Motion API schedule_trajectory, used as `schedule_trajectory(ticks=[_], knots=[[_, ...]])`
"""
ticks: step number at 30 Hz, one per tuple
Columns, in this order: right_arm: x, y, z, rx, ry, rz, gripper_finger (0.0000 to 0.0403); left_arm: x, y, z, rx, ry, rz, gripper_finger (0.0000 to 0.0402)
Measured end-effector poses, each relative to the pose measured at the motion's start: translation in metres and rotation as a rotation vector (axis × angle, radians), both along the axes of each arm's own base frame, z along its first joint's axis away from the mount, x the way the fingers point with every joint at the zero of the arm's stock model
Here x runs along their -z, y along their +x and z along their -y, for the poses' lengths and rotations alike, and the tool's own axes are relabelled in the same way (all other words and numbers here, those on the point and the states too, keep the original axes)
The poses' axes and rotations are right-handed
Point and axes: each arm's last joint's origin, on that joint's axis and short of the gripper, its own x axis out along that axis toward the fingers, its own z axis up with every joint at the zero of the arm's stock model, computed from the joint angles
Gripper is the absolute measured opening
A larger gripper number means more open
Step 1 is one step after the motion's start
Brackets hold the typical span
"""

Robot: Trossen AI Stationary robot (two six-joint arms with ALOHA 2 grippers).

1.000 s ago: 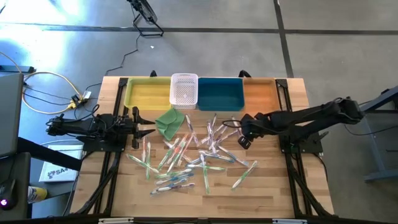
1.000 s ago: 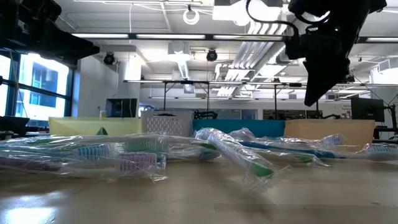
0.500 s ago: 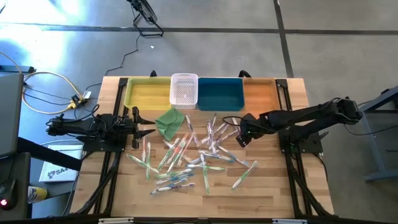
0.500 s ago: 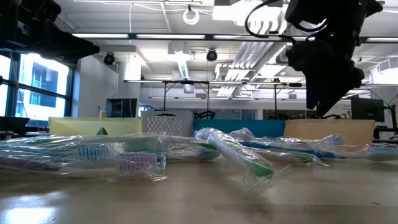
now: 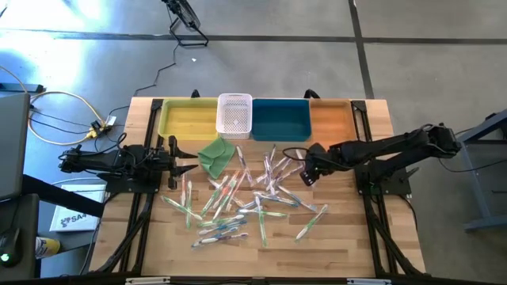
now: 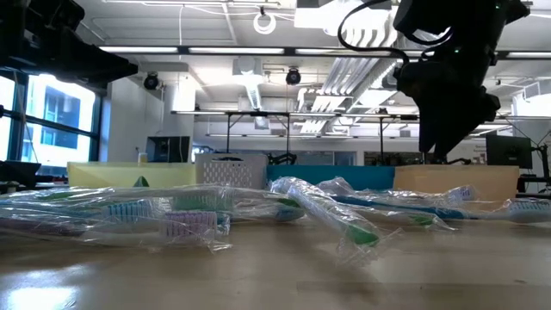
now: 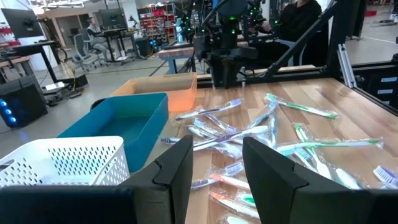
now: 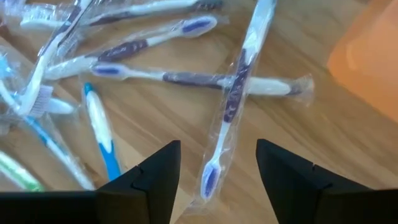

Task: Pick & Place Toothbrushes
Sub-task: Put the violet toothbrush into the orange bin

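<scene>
Hovering over purple wrapped toothbrush (image 8: 231, 102) beside orange bin (image 5: 330, 119): right gripper (image 8: 217, 167), fingers spread. Advise straddling handle mid-length, descending square, avoiding crossed neighbour. Toothbrushes (image 5: 238, 198) scattered mid-table. Left gripper (image 7: 216, 163) part-open, idle at left edge.

Wrapped toothbrushes (image 8: 186, 78) beneath spread gripper (image 8: 217, 168)

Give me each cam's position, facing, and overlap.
High: overhead, straight down; both arms, toothbrushes, bins.
Low: table height, level across; right pincer above the pile.
Left wrist: faces across the table; own fingers, white basket, right arm beyond.
Right wrist: looks down; open pincer over a purple toothbrush.
Shared: the toothbrushes, in all.
</scene>
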Motion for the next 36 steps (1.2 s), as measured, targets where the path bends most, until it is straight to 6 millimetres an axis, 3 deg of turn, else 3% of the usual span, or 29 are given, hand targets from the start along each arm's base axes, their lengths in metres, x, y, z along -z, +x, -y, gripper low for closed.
schedule_trajectory(ticks=[21,36], knots=[[0.000,0.000,0.002,0.030,-0.068,0.006,0.0203,0.000,0.000,0.000,-0.001,0.000,0.000,0.0136],[0.027,-0.005,0.001,0.063,-0.024,0.059,0.0203,0.000,0.000,0.000,-0.002,0.000,0.000,0.0136]])
